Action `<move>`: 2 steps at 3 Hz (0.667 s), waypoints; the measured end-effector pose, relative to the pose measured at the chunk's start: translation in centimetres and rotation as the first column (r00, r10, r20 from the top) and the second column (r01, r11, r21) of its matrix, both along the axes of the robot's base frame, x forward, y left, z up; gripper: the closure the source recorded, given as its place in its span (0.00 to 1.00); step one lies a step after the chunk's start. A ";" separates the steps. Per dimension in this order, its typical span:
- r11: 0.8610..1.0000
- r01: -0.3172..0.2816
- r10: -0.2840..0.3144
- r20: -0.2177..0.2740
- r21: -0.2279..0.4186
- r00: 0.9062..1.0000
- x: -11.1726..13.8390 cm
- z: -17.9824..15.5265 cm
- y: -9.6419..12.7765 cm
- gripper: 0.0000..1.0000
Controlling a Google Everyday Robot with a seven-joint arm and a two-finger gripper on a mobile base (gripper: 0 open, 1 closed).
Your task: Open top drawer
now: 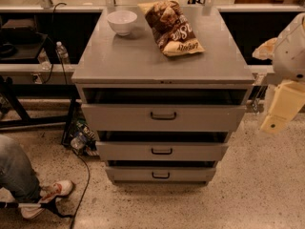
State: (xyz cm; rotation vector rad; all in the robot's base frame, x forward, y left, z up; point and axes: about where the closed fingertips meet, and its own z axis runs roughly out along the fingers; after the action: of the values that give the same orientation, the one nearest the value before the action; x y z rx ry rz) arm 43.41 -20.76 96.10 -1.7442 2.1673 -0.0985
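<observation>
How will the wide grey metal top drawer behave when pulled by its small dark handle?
The wide grey metal top drawer probably slides straight without flexing: its front looks rigid. Its small dark bail handle sits centred, so a pull there seems unlikely to skew it. The hand hangs right of the cabinet, apart from it.

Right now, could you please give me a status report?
Gripper right of cabinet, level with top drawer, not touching. Handle free. Bowl, chip bag on top, out of path.

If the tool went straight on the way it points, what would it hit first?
Likely the speckled floor beside the cabinet; the tool at the right edge points downward, depth unclear.
</observation>
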 end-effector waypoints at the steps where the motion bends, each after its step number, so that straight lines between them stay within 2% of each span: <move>1: 0.999 -0.042 0.042 0.001 0.030 0.999 -0.7 -4.6 0.8 0.00; 2: 0.993 -0.094 0.093 0.019 0.076 0.996 0.5 -10.5 2.1 0.00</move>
State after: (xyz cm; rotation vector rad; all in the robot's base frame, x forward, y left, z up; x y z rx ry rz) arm 43.88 -18.66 85.56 -1.7920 2.0471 -0.0051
